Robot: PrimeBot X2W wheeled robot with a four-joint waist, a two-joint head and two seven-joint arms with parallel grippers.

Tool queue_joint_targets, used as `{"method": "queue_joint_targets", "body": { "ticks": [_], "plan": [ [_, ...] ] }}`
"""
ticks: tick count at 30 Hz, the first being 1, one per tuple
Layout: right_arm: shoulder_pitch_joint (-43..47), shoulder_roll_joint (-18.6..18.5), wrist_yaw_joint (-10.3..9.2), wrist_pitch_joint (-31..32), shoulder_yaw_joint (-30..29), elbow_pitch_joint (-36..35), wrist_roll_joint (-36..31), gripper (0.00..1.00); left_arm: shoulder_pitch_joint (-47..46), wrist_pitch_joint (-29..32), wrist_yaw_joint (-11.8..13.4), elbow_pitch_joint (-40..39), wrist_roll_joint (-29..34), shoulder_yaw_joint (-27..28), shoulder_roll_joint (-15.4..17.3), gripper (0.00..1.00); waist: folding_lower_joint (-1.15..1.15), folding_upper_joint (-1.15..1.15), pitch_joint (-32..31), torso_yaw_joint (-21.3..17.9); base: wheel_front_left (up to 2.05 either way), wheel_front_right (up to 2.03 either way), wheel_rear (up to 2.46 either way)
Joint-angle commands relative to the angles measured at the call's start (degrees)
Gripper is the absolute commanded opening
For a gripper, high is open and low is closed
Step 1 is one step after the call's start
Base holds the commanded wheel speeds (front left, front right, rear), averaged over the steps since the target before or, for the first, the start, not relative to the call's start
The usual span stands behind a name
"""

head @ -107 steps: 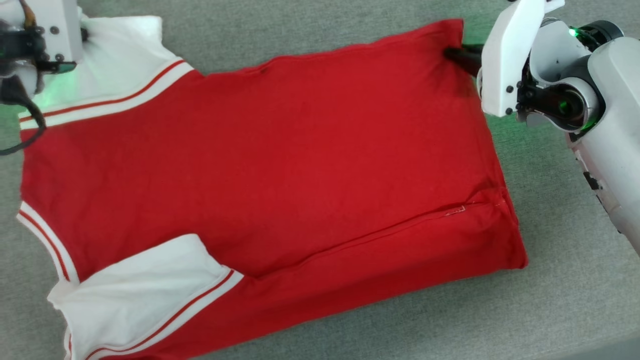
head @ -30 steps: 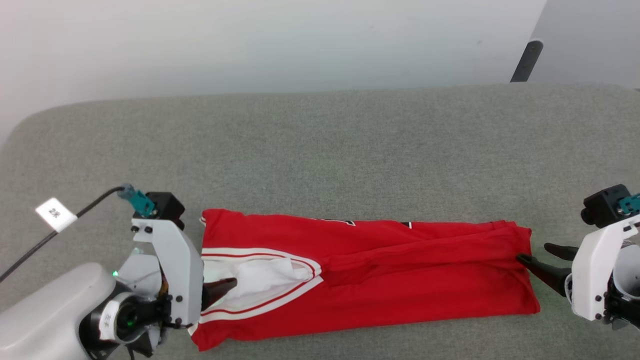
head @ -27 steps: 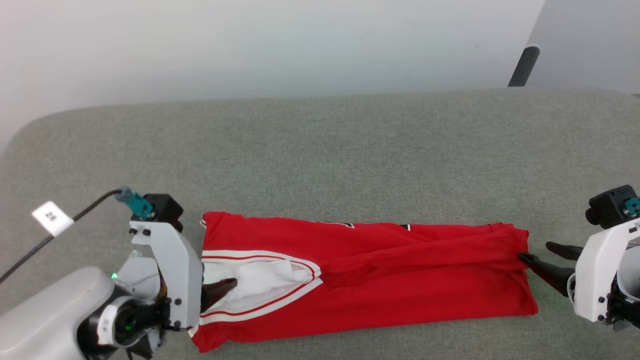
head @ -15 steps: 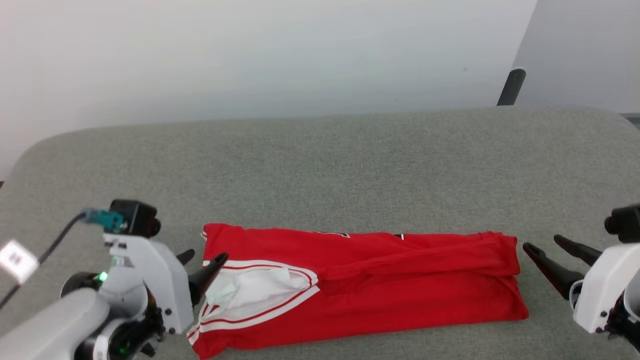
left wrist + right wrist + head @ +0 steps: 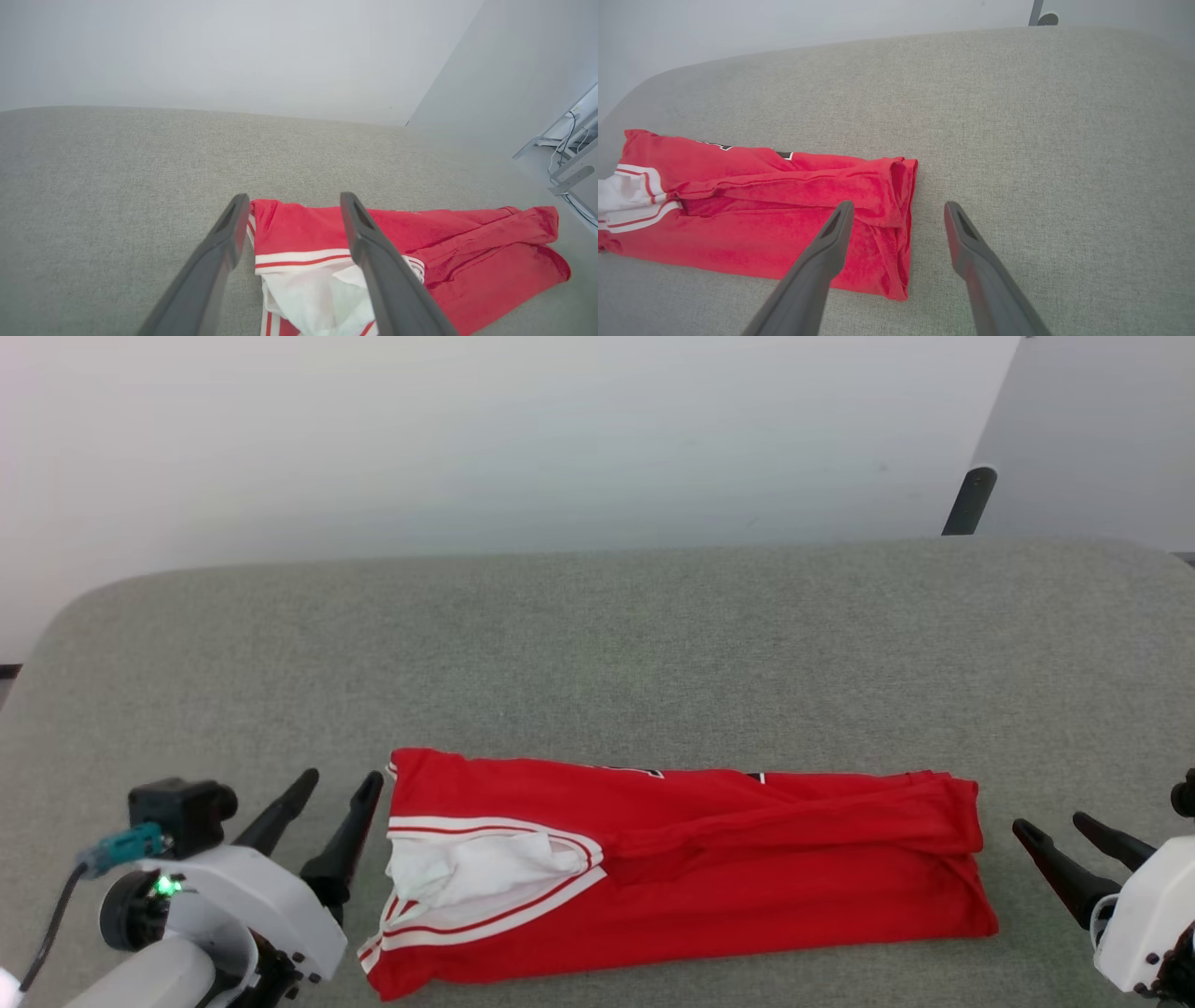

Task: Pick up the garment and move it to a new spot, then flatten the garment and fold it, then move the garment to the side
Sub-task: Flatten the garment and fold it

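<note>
The garment [image 5: 709, 877] lies folded into a long red strip across the grey surface, its white sleeve and striped trim bunched at the left end [image 5: 322, 289]; its hem end [image 5: 896, 205] points right. My left gripper [image 5: 341, 779] stands open just left of the collar end, apart from the cloth. In the left wrist view its fingers [image 5: 373, 261] frame the garment's corner with nothing held. My right gripper [image 5: 1050, 823] stands open a little right of the hem end, clear of it. Seen from the right wrist, its own fingers [image 5: 822, 261] straddle the hem corner from above.
The grey padded surface [image 5: 597, 644] stretches wide behind the garment, with rounded corners at the far left and right. A pale wall rises beyond it. A dark post [image 5: 966, 499] stands at the back right. Metal frames and cables [image 5: 565, 154] sit off the surface's right side.
Both grippers let go of the garment's ends and drew back outward and toward me, jaws now wide. The garment stays folded in a strip. The head camera shifted slightly.
</note>
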Motion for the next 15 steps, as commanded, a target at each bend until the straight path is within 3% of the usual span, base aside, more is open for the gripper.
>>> {"method": "queue_joint_targets", "body": {
  "ticks": [1,8,15],
  "plan": [
    [0.8,0.6,-0.04,0.7,-1.1,-0.2,-0.4,1.0,1.5,-1.4,-0.6,1.0,0.7,1.5,-1.0,1.0,0.0,0.0,0.6,0.3,0.0,0.0,0.0],
    [-0.3,1.7,-0.04,4.2,-2.9,0.9,-0.8,1.0,6.3,-2.4,-2.4,3.7,7.6,11.8,-6.3,1.0,0.0,0.0,3.1,1.9,0.0,0.0,0.0],
    [-3.1,2.0,-0.04,8.1,-2.4,3.1,-0.8,1.0,11.8,-2.4,-6.7,6.0,16.1,24.5,-14.0,1.0,0.0,0.0,5.4,3.2,0.0,0.0,0.0]
  ]
}}
